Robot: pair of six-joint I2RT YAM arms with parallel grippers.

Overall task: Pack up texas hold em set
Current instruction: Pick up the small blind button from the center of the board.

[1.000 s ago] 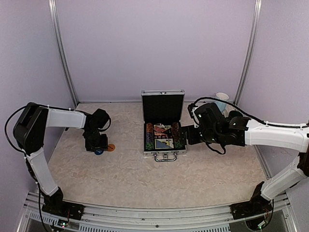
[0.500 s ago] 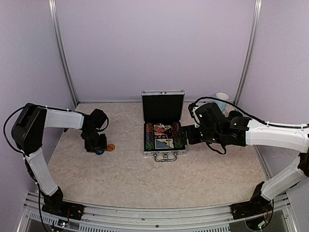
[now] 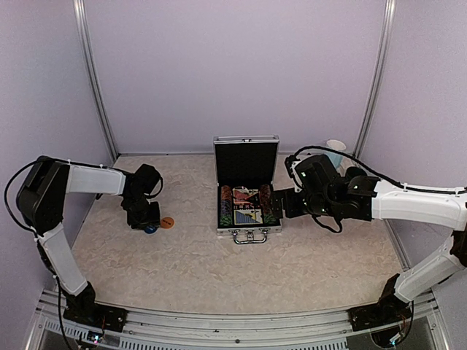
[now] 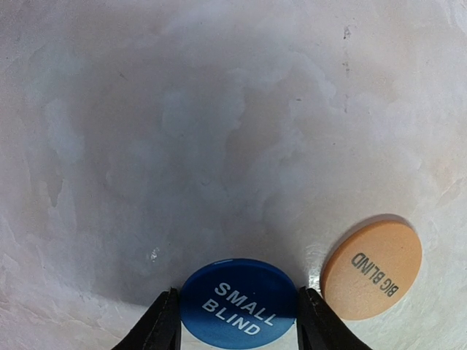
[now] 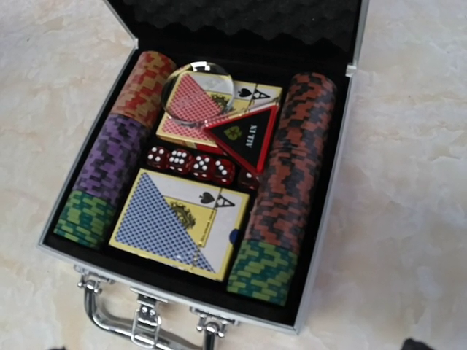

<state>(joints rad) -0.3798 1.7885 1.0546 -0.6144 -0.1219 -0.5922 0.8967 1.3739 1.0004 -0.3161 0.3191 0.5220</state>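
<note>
The left end effector (image 4: 238,324) has narrowed onto the blue small-blind disc (image 4: 238,302), fingers (image 4: 162,328) at both edges; whether it is clenched, I cannot tell. The disc lies on the table (image 3: 219,270), 9 o'clock of the open case (image 3: 246,164), so pickup looks imminent. The right end effector (image 3: 281,204) hangs released.

Briefcase (image 3: 246,162) is sitting mid-table, lid standing up at the back. Chip rows (image 5: 288,189) are lining both sides inside, card decks (image 5: 179,219) between them, dice (image 5: 190,162) between the decks. Small blind disc (image 4: 238,300) is lying way off to its left, big blind disc (image 4: 372,268) just beside it on the case side.
</note>
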